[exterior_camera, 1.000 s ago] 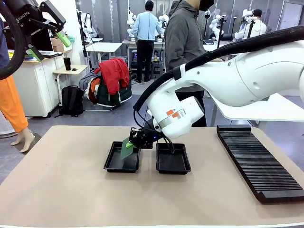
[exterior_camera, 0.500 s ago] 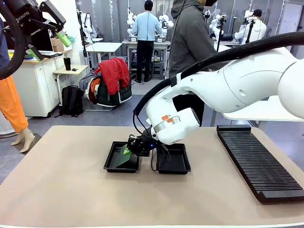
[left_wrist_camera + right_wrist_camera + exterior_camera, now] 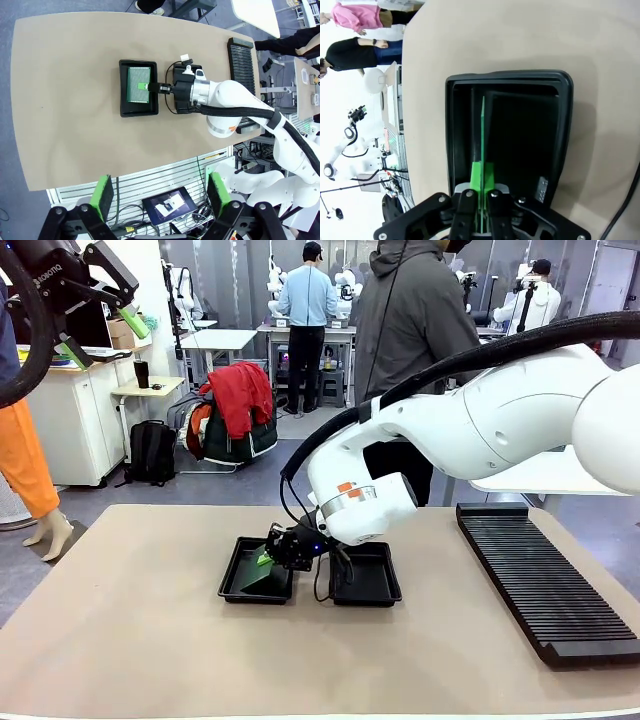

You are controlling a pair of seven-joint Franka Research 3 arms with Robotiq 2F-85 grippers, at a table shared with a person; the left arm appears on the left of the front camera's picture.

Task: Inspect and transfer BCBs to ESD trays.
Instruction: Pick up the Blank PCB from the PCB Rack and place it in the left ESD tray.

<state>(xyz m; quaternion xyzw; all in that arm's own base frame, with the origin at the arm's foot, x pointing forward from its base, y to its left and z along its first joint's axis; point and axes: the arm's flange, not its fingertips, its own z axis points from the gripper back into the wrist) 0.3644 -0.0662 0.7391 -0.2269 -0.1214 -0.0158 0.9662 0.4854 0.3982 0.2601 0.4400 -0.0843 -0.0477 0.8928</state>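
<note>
A green BCB leans tilted inside the left of two black ESD trays, its lower edge down near the floor. My right gripper reaches across the middle and is shut on the board's upper edge. In the right wrist view the BCB shows edge-on, pinched between my fingers over the tray. Seen from above, the BCB lies within that tray. The right tray sits beside it, partly under the arm. My left gripper hangs high at the left, open, with nothing in it.
A long black ribbed rack lies along the table's right side. A person in a grey hooded jacket stands at the far edge. A white table stands behind the rack. Bare tabletop spreads to the left and front.
My right arm has come down and carried the BCB lower into the left tray. The person at the far side has shifted slightly right. The left arm has not moved.
</note>
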